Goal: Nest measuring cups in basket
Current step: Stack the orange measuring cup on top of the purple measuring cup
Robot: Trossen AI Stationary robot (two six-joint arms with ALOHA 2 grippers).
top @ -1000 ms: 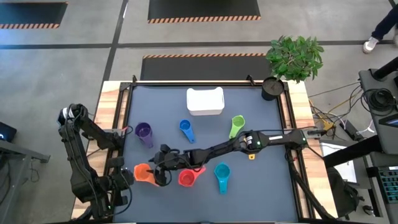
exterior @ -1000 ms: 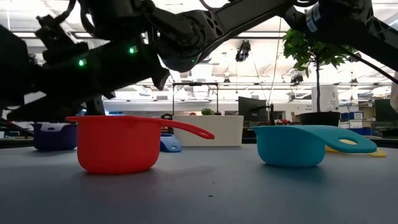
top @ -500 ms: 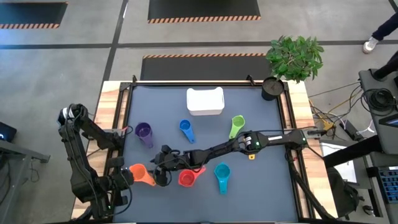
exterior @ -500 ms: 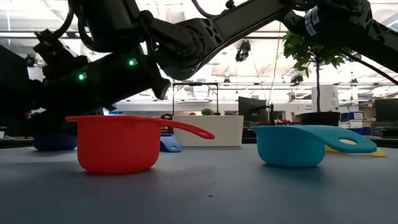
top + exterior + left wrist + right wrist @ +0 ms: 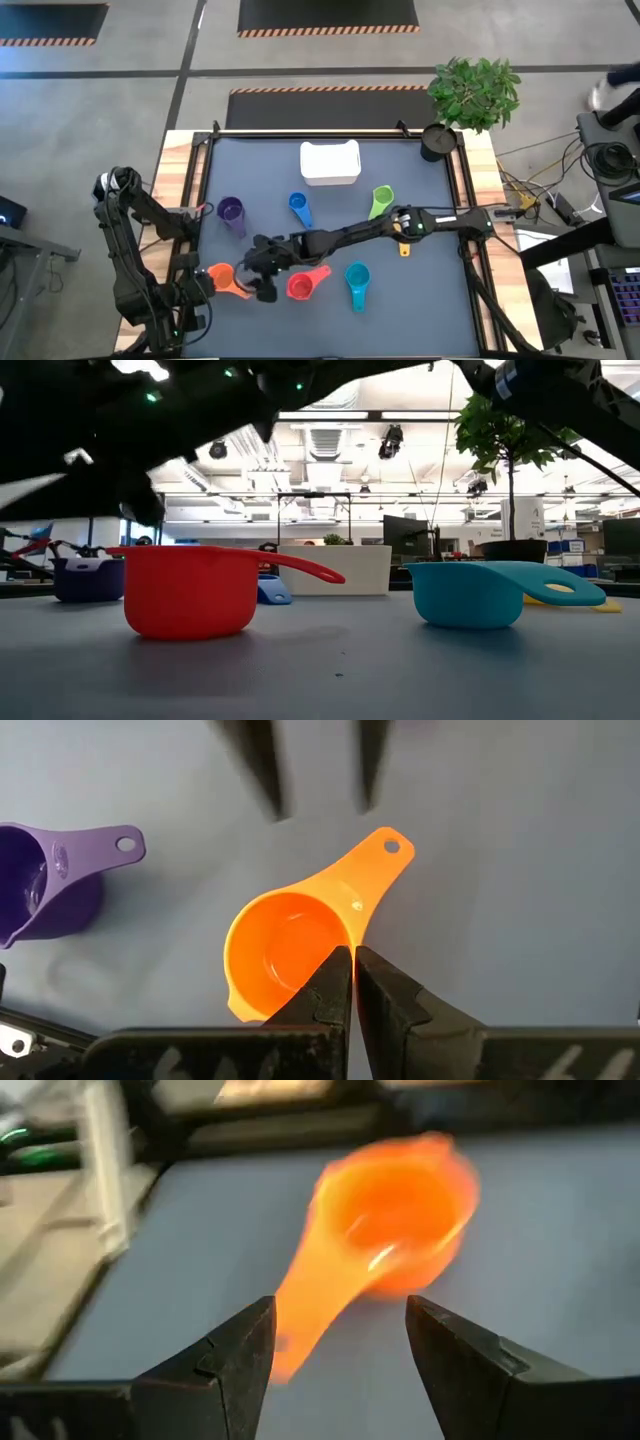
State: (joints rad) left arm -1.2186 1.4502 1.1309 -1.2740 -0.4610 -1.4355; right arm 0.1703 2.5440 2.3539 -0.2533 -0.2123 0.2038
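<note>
The orange measuring cup sits near the table's near-left corner, with its handle pointing toward the right arm. My left gripper is shut above the cup. My right gripper reaches across the table. It is open, with a finger on either side of the handle and touching nothing. The red cup, teal cup, purple cup, blue cup and green cup rest on the mat. The white basket stands by the far edge. My left gripper holds nothing. The fingers come from above, slanting down. The orange cup rests on the mat.
A yellow cup's handle shows under the right arm. A black round cup and a potted plant stand at the far-right corner. Free mat lies between the basket and the cups. A raised rim borders the mat.
The orange cup has slid a little toward the table's left edge and its handle still points toward the right arm. The right arm's wrist has risen, and its gripper has tipped down toward the handle.
</note>
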